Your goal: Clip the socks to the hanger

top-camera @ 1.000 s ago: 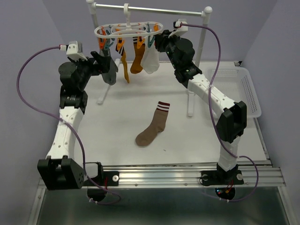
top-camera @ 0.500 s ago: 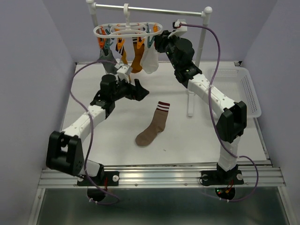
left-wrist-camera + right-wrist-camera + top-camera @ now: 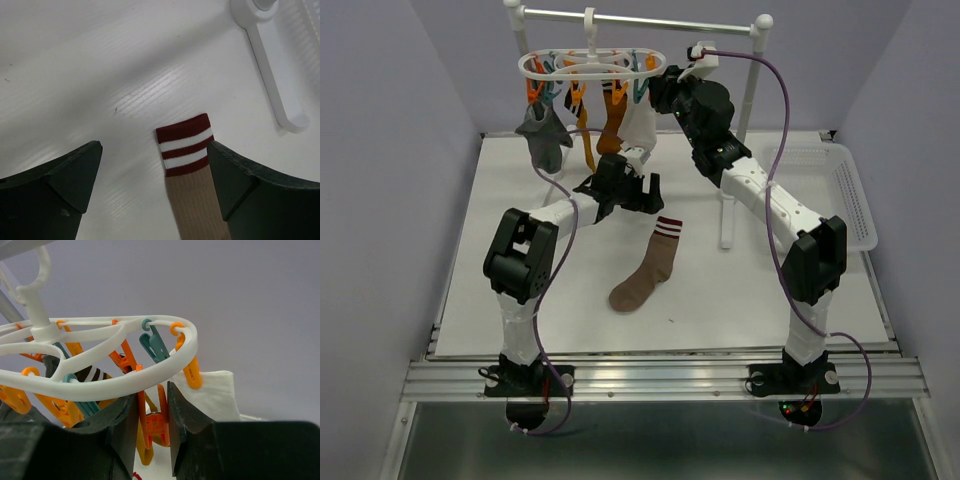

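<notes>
Brown striped sock (image 3: 645,268) laid flat mid-counter (image 3: 770,300), cuff toward far side. Left gripper (image 3: 642,190) held near cuff, jaws spread wide, nothing gripped. White hanger (image 3: 592,64) hung at far edge; grey sock (image 3: 545,138) and white sock (image 3: 642,132) clipped beneath. Right gripper (image 3: 152,412) raised at hanger's right end, jaws clamped on orange clip (image 3: 151,426).

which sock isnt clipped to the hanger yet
The tan sock with the maroon-and-white striped cuff: it lies flat on the table, while the other socks hang from the hanger.
</notes>
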### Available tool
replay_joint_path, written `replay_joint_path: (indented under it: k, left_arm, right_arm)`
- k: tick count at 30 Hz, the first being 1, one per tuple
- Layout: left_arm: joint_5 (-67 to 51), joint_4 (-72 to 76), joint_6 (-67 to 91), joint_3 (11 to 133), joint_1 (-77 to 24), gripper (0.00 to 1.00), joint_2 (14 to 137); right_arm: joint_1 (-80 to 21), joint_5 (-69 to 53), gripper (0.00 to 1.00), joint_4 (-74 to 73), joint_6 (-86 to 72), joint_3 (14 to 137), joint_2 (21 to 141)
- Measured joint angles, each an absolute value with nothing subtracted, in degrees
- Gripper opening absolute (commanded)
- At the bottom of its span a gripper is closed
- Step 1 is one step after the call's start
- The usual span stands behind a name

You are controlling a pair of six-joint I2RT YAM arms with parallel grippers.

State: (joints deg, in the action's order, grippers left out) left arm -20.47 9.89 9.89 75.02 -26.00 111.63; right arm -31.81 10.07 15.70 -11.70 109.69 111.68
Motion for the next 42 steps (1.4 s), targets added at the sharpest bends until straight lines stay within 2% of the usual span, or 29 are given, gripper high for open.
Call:
replay_joint_path:
  k: [3,8,17,21,26,36,42]
  left_arm:
    - [-17.5,8.2,8.2,77.1,-27.7,0.93,112.5]
    - [-14.3,4.3,4.8,83.1,-30.1,0.93,116.5]
    - [-13.0,0.7,4.5,78.5,-32.2,0.89,116.7]
    - [-12.3,0.1,5.0,77.4,-33.0,0.83,116.7]
    - [-10.2,-0.5,6.1,77.4,-33.8,0.69,116.7]
    - [-3.7,-1.7,8.2,77.4,-36.0,0.68,116.5]
    - [2.3,-2.7,9.5,77.4,-38.2,0.59,116.5]
  right_arm:
    - [-31.8,10.1,0.01,15.4,-11.4,109.9,111.7]
    - [-31.8,10.4,0.01,15.0,-10.7,110.2,111.7]
    - [-31.8,10.5,0.01,14.6,-9.6,110.2,111.6]
    - [-31.8,10.5,0.01,14.5,-9.2,110.2,111.5]
    - [-31.8,10.5,0.01,14.3,-9.0,110.2,111.5]
    - [-31.8,10.6,0.01,13.8,-9.0,110.2,111.3]
    - [-31.8,10.8,0.01,13.7,-8.9,110.2,111.3]
